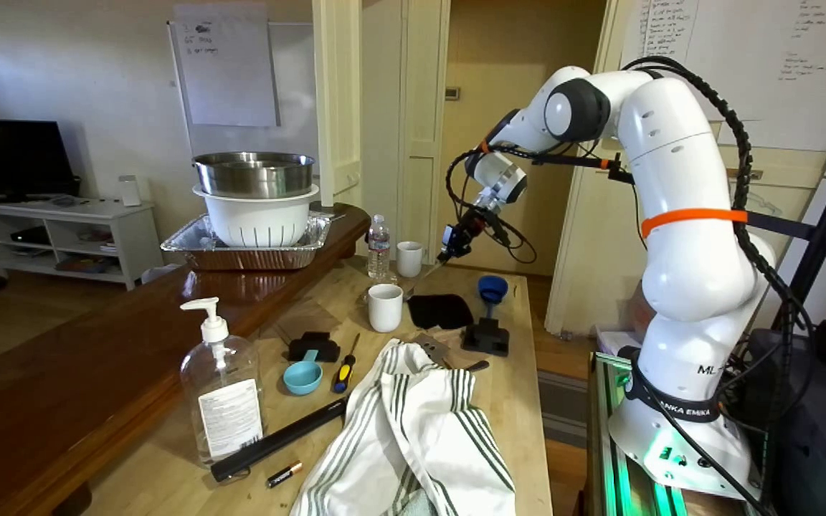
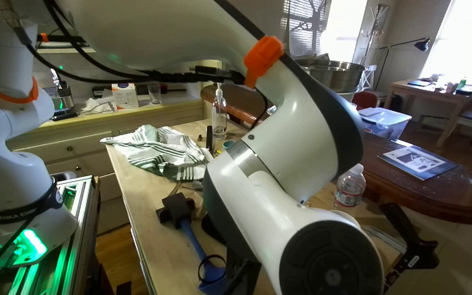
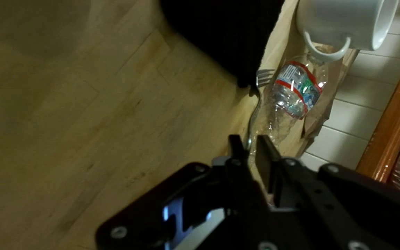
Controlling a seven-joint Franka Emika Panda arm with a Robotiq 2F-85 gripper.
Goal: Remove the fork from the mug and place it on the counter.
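Wrist view: fork (image 3: 252,118) held by the gripper (image 3: 249,139)

Its handle is pinched between almost-closed jaws. Over the counter (image 3: 116,121), its tines are seen near a black pad (image 3: 221,31), apart from a white mug (image 3: 339,24); whether the counter is touched cannot be told.

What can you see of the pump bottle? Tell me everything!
The pump bottle stands upright on the wooden counter. It looks like clear plastic, with a white pump on top and a thin tube going down inside. A white label covers part of it; the print is too small to read. A black bar lies by its base; I can't tell if they touch.
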